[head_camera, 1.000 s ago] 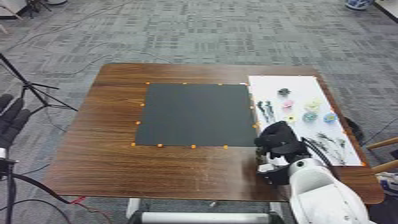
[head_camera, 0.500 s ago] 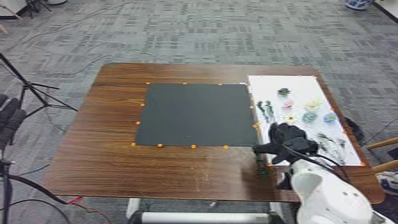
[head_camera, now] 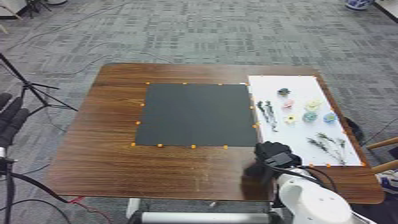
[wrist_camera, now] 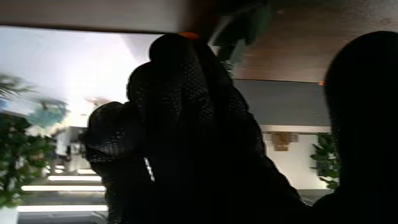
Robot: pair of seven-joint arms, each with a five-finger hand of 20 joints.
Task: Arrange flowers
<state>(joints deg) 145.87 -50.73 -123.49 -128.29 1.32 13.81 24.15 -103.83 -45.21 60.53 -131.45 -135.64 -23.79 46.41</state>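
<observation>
At the brown table (head_camera: pixel 195 172), the right hand (wrist_camera: pixel 182 120) is mostly closed and the left hand (head_camera: pixel 11 122) is open; the leafy sprig (wrist_camera: pixel 251 25) seems light and bendable, better pinched by its stem.

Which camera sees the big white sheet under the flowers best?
The head view, because nearly all the white sheet and its flowers show there. The right wrist view shows a bright part of the sheet beyond the right hand.

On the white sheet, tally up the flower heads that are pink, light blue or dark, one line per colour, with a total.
Pink flower head: 1
Light blue flower heads: 2
Dark flower head: 1
Total: 4
</observation>
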